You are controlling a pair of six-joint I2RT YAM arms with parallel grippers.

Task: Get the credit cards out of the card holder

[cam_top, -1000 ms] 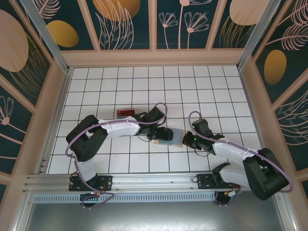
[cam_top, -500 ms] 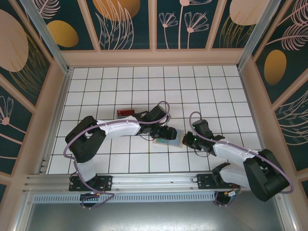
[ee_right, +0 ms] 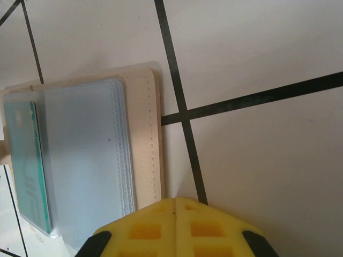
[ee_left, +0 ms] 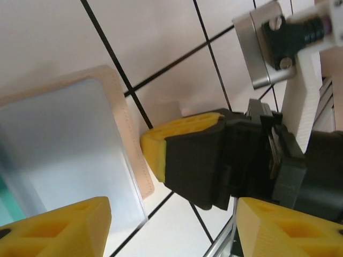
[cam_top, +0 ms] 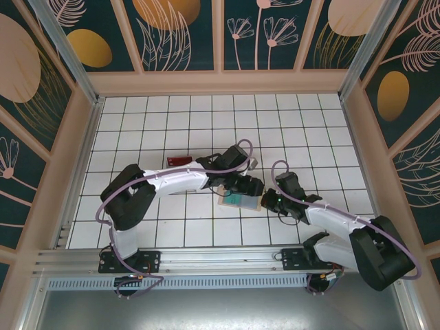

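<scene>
Top view: you have the holder (cam_top: 237, 202) flat on the tiled table (cam_top: 137, 110), tan-rimmed with a pale blue face, lying partly under the left gripper (cam_top: 251, 185) and just left of the right gripper (cam_top: 268, 201); a red card (cam_top: 179, 161) lies well apart beside the left arm. 
Left wrist: your left fingers (ee_left: 64, 225) stand spread wide over the holder's blue panel, with the right gripper's yellow tip just beside its tan rim. 
Right wrist: your right fingers (ee_right: 144, 227) are pressed together at the holder's stitched tan border, and a teal card (ee_right: 27, 160) sits in the layered blue pockets.
</scene>
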